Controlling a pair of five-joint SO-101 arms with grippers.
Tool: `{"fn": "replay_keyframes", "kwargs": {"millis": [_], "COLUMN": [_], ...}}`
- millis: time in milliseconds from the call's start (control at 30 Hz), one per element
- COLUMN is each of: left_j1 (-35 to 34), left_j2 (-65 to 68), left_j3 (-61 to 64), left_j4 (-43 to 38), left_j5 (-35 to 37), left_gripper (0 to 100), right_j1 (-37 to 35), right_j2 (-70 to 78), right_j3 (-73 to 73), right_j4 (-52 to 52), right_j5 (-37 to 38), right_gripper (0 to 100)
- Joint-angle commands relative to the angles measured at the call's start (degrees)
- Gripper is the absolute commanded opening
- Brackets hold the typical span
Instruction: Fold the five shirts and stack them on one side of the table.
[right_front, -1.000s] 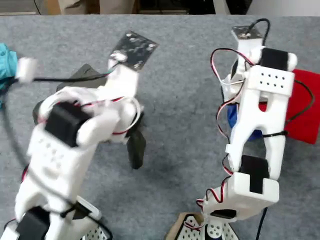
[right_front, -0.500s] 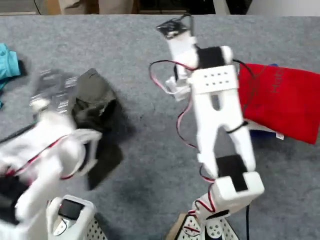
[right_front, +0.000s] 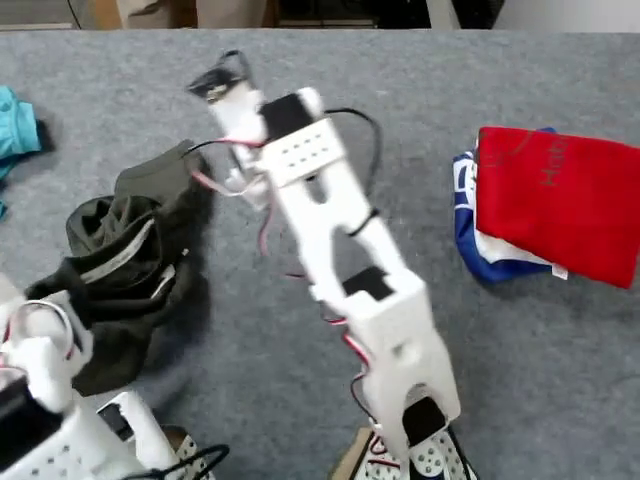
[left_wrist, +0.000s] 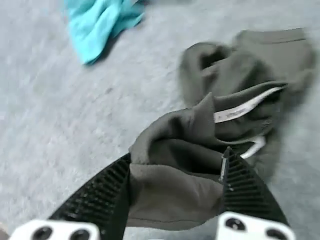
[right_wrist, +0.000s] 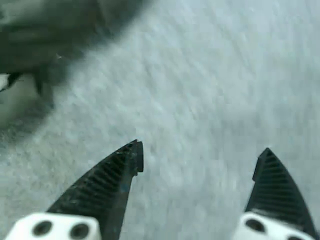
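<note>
A crumpled dark olive shirt (right_front: 130, 250) lies on the left part of the grey table (right_front: 400, 130). My left arm (right_front: 35, 400) sits low at the front left corner. Its gripper (left_wrist: 177, 156) is open, and the olive shirt (left_wrist: 225, 100) shows between and beyond its spread fingers. My right arm stretches from the front middle toward the back left. Its gripper (right_front: 220, 78) hangs open just to the right of the olive shirt, over bare table (right_wrist: 210, 75). A folded red shirt (right_front: 555, 200) tops a stack at the right, with a blue shirt (right_front: 468, 230) under it.
A teal shirt (right_front: 15, 130) lies bunched at the far left edge and also shows in the left wrist view (left_wrist: 100, 20). Grey cloth stretches between the olive shirt and the stack. The right arm's long white body (right_front: 340, 250) crosses the table's middle.
My right arm has swung left from the red stack to the olive shirt's right side. My left arm has pulled back to the front left corner, and the shirt now lies uncovered.
</note>
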Motion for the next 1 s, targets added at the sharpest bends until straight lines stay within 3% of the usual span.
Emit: {"fn": "replay_keyframes", "kwargs": {"millis": [0, 300, 467, 567, 733, 967], "left_j1": [-4.84, -5.10, -5.45, -5.54, -5.54, -5.10], "left_j2": [-0.13, -0.13, -0.22, -0.22, -0.22, -0.22], "left_j3": [4.22, 11.16, 14.59, 14.95, 14.86, 14.95], "left_j4": [-4.31, -6.33, -6.15, -6.15, -6.51, -8.70], "left_j5": [-0.70, -0.44, -0.44, -0.44, -0.44, -0.26], "left_gripper": [25, 25, 25, 25, 25, 25], "right_j1": [-5.49, -13.85, -15.60, -16.57, -16.22, -11.56], "right_j2": [7.25, 28.35, 35.47, 37.76, 38.73, 37.23], "right_j3": [-13.23, -31.87, -35.21, -35.12, -35.65, -37.23], "right_j4": [-0.97, -1.49, -6.95, -10.29, -11.60, -3.69], "right_j5": [7.03, 28.57, 33.76, 36.75, 40.79, 40.79], "right_gripper": [35.0, 35.0, 34.1, 26.3, 0.7, 0.2]}}
